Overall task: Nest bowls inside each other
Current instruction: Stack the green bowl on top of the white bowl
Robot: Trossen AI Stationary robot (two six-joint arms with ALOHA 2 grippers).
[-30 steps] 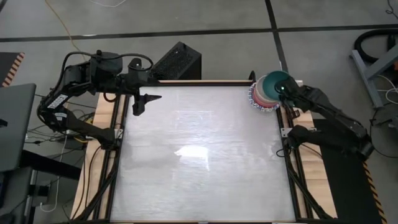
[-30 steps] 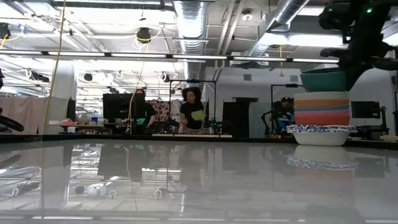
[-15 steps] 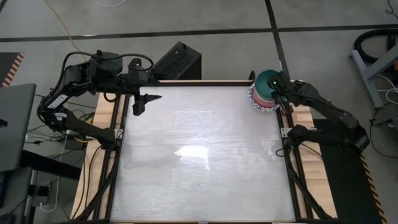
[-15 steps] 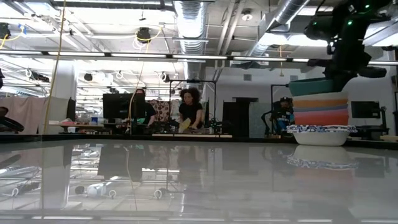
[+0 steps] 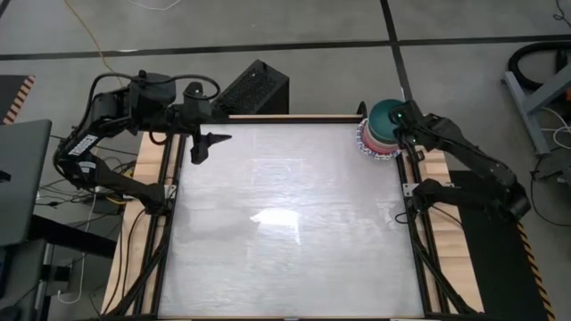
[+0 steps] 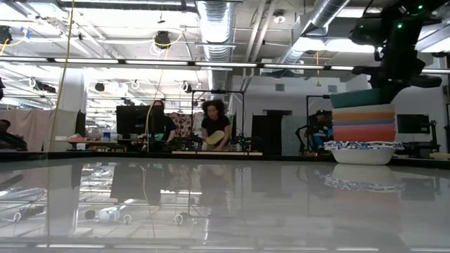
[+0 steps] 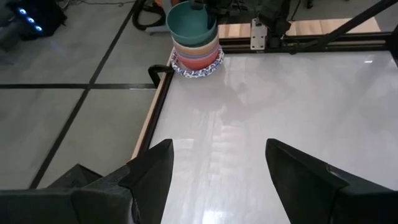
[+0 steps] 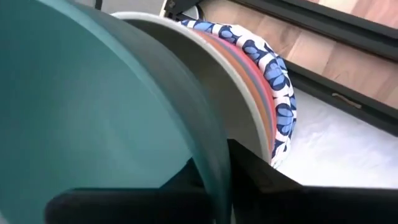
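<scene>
High view: right gripper (image 5: 399,119) at the teal bowl (image 5: 384,116) topping the bowl stack (image 5: 375,143). Left wrist view: left gripper (image 7: 219,163) fingers spread wide, stack far ahead. Right wrist view: fingers (image 8: 261,180) straddle the teal rim; grip indeterminate.

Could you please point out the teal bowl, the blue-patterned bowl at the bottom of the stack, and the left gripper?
teal bowl (image 7: 191,22): left wrist view, inside of the bowl.
blue-patterned bowl (image 6: 363,147): low view, patterned rim.
left gripper (image 5: 209,145): high view, between the fingertips.
</scene>
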